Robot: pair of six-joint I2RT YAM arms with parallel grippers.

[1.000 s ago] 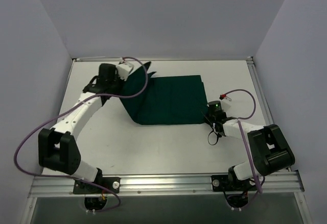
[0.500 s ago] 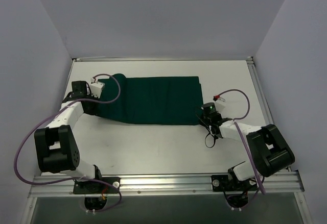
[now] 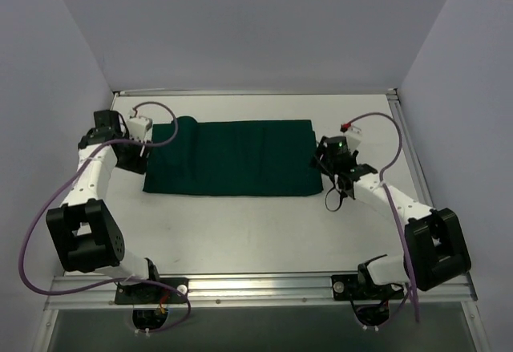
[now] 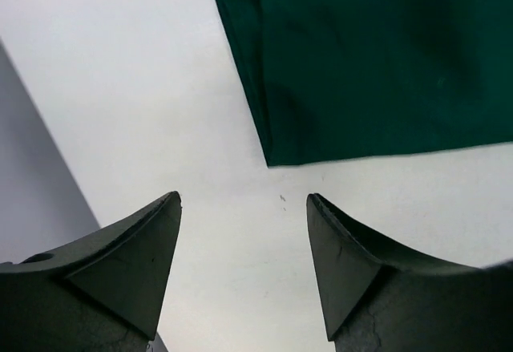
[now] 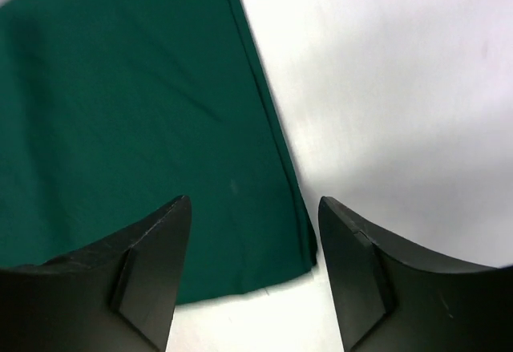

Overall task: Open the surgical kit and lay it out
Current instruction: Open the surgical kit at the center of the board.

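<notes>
The surgical kit shows as a dark green cloth (image 3: pixel 232 158) lying flat and long across the middle of the table. My left gripper (image 3: pixel 147 143) stands open just off the cloth's left end. In the left wrist view the cloth (image 4: pixel 377 55) ends in a corner just ahead of the open left gripper (image 4: pixel 244 201), with bare table between the fingers. My right gripper (image 3: pixel 325 159) is open at the cloth's right edge. In the right wrist view the near right corner of the cloth (image 5: pixel 136 111) lies under the open right gripper (image 5: pixel 255 201), not pinched.
The white table (image 3: pixel 240 232) is ringed by a metal rail (image 3: pixel 256 93) at the back and grey walls on three sides. Purple cables (image 3: pixel 369 123) loop off both arms. The left wall (image 4: pixel 32 167) is close beside the left gripper.
The left gripper drew the raised left flap of the cloth out to the left, laid it flat and opened. The right gripper let go of the right edge and opened too.
</notes>
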